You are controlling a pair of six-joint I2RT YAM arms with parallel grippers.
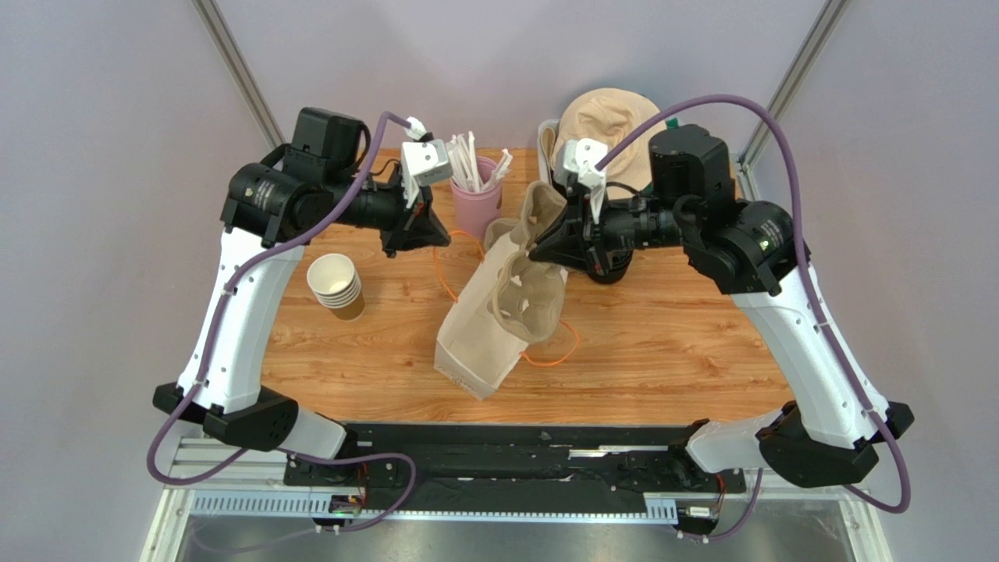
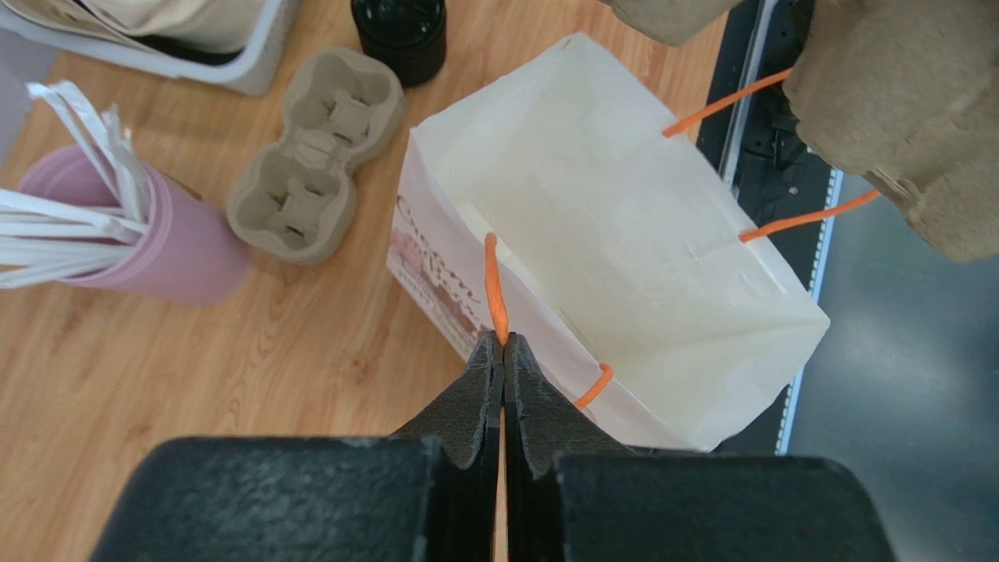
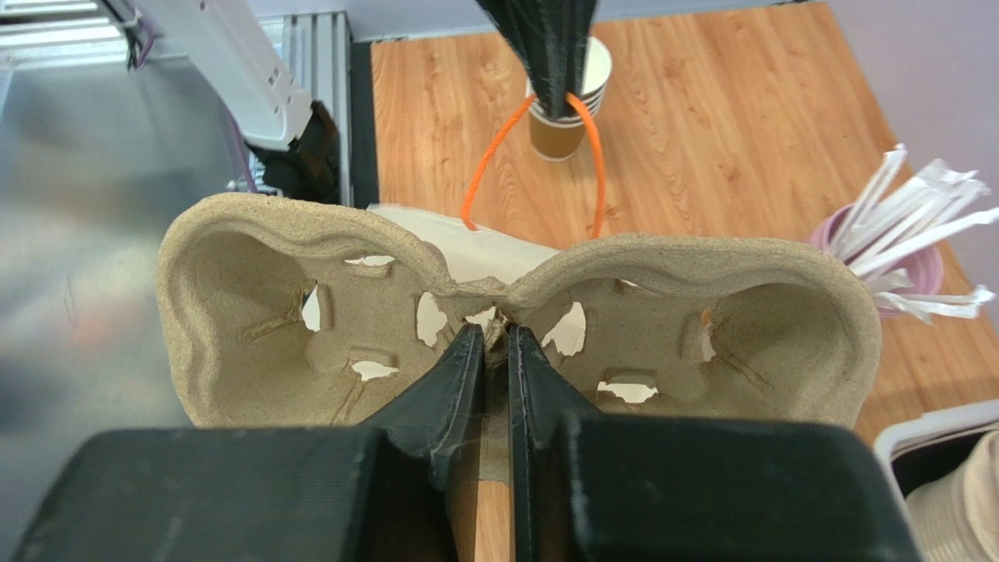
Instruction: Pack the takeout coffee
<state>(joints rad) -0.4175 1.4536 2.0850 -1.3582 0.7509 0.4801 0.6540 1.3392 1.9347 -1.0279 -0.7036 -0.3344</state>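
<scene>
Coffee: I cannot tell where it is. No lidded brown cup shows clearly in any view.
Black thing: round and dark, at the top edge of the left wrist view, near the second carrier. It is cropped, so I cannot tell whether it is lids or a lidded cup.
Left gripper: my jaws are pressed together on the bag's near orange handle, and the cord runs up between them.
Right gripper: my jaws are clamped on the middle web of the carrier, with one cup well on each side.
Carrier: a two-well pulp tray, held off the table and tilted above the bag's mouth in the top view.
Bag: white paper with print on one side. It leans near mid-table and its base is toward the near edge.
Far handle: an orange cord on the bag's other side, hanging loose with nothing gripping it.
Second carrier: lies flat on the table, just beside the pink cup.
Pink cup: stands upright at the far edge, full of white wrapped straws.
Cup stack: lidless brown cups on the left of the table, well apart from the bag.
Bin: white, at the far edge, with something beige in it.
</scene>
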